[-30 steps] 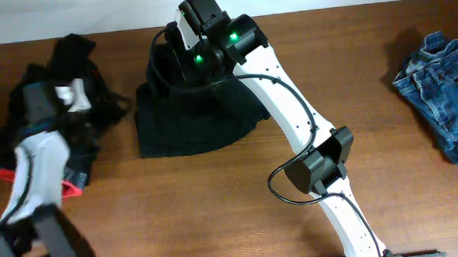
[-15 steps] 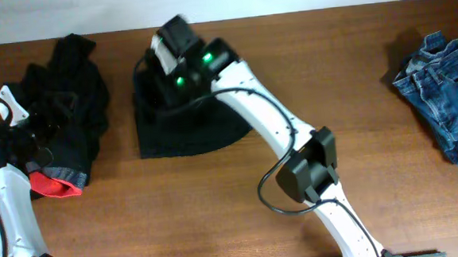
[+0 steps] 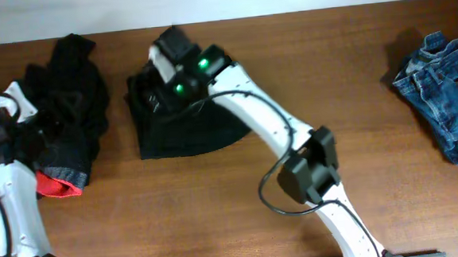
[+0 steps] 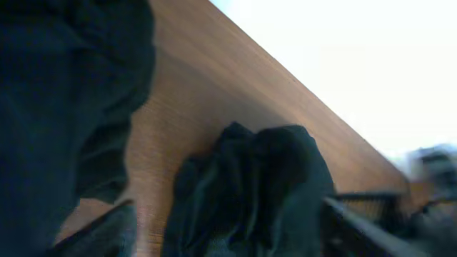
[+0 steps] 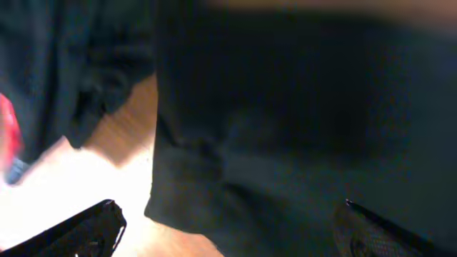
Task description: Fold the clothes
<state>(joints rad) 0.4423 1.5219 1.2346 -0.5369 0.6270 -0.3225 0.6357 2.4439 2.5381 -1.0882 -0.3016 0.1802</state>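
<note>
A pile of black clothes (image 3: pixel 66 95) with a red-and-grey edge (image 3: pixel 57 184) lies at the table's left. My left gripper (image 3: pixel 34 128) is at its left side, open. In the left wrist view a bunched black garment (image 4: pixel 250 185) sits between the left gripper's (image 4: pixel 235 228) spread fingers, with a strip of wood showing beside one finger. A flat, folded black garment (image 3: pixel 189 127) lies in the middle. My right gripper (image 3: pixel 149 97) hovers over its left part, open, and nothing is gripped by the right gripper (image 5: pixel 235 228). Blue denim jeans (image 3: pixel 443 91) lie crumpled at the far right.
The wooden table (image 3: pixel 218 217) runs back to a white wall along its far edge. The right arm (image 3: pixel 311 167) crosses the middle from the near edge. The left arm (image 3: pixel 10 198) stands at the table's left edge.
My right gripper has opened and let go of the middle black garment, shifting slightly left. The left arm swung off the pile to its left side, and its jaws have narrowed a little.
</note>
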